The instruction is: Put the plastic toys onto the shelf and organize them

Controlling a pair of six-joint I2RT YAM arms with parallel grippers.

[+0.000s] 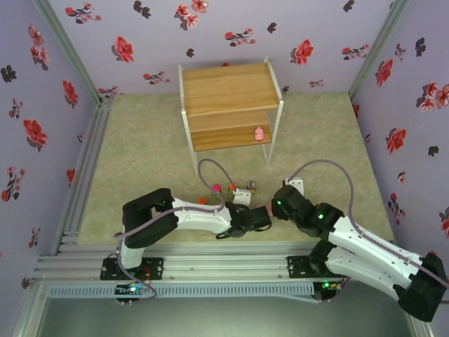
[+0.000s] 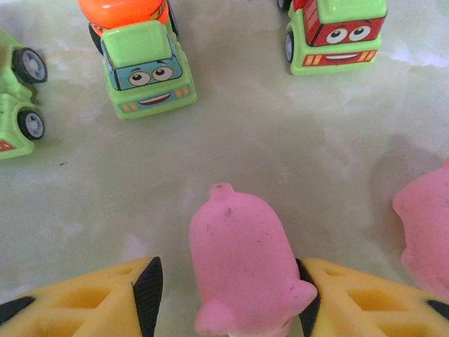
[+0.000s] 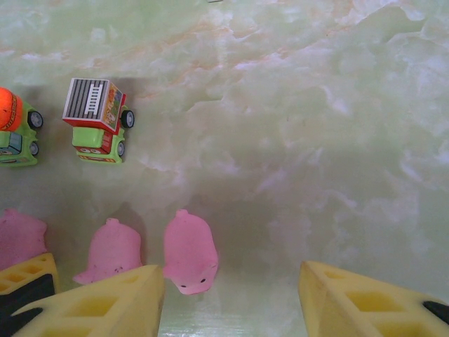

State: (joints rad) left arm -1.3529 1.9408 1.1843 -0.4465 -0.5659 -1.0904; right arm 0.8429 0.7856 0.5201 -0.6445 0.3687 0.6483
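The left fingers (image 2: 91, 302) are straddling a pink pig (image 2: 242, 267) that is lying on the desk (image 2: 295, 154) among the other toys, well short of the shelf (image 1: 228, 88). In the left wrist view the pig is sitting right in the gap, its long axis running straight away from the wrist, so the pads are facing its narrow flanks. The pad at the right of that view is looking as good as touching, while a sliver of desk is showing on the other side, so these fingers are standing about half open, not clamped. The right fingers (image 3: 365, 302) are hanging about half open too, holding nothing, with another pig (image 3: 189, 253) lying just inside one of them. The left arm is the one placed to take its pig. The coming move is likely calling for a squeeze across the short width, then a lift toward the shelf, whose lower board is carrying one pig (image 1: 259, 133).
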